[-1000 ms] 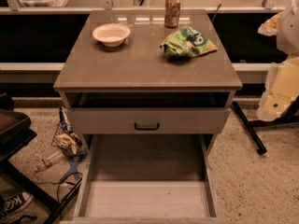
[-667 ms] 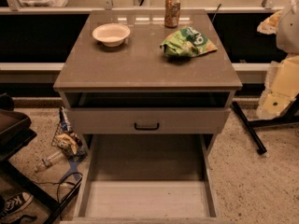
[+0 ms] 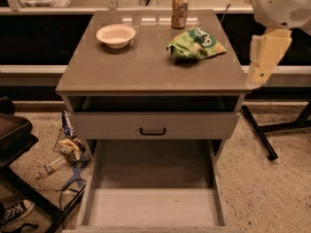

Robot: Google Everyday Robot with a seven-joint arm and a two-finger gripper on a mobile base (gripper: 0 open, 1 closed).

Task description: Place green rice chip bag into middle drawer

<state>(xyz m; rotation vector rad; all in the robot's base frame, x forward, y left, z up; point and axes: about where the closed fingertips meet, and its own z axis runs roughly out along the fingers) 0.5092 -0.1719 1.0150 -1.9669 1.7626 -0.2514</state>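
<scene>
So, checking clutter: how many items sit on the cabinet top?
3: white round bowl back left, orange-brown drink can back centre, crumpled green foil bag right. Gripper hangs beyond the right edge.

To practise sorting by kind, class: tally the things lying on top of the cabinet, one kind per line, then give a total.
Bowl: 1
Drink can: 1
Green chip bag: 1
Total: 3
The gripper hangs off the right edge of the cabinet top, apart from the bag.
</scene>
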